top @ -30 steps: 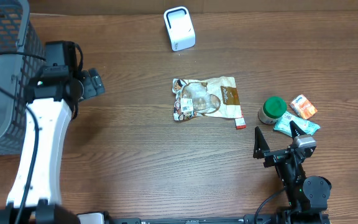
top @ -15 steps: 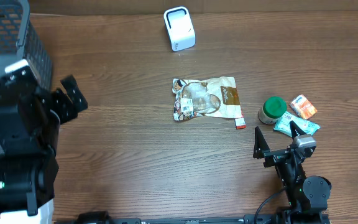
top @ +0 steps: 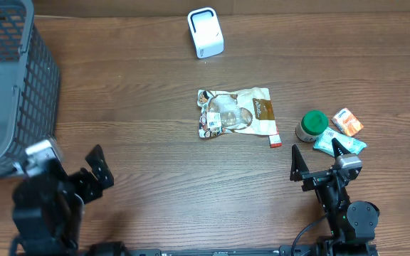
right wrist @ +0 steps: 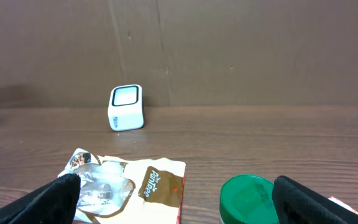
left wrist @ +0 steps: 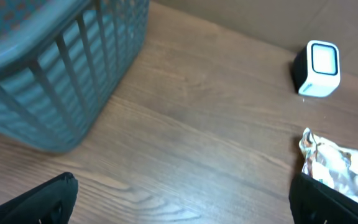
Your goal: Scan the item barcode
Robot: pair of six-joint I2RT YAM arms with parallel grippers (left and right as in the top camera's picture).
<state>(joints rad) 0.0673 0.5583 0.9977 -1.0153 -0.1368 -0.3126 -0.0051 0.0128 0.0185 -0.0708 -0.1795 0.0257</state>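
Left gripper and right gripper both have their jaws spread wide with nothing between them. Each is held well above the near edge of the wooden table, one at the near left and one at the near right. I judge the item to scan to be the snack packet, which lies flat at the middle of the table, well apart from both grippers and nearer the right one. It looks like thin, crinkled film, partly clear and partly brown, so I expect it to be very light, soft, a little slick, and likely to fold or droop when lifted. White labels sit on its left end, facing up; I cannot tell whether one is the barcode. I would pinch the brown right end or a sealed edge, sliding one finger under, so the labels are left uncovered and the film hangs fairly flat. The scanner, a small white box, stands at the far side beyond the packet. A green-lidded jar sits near the packet's right end, between it and the right gripper. A grey basket fills the far left corner.
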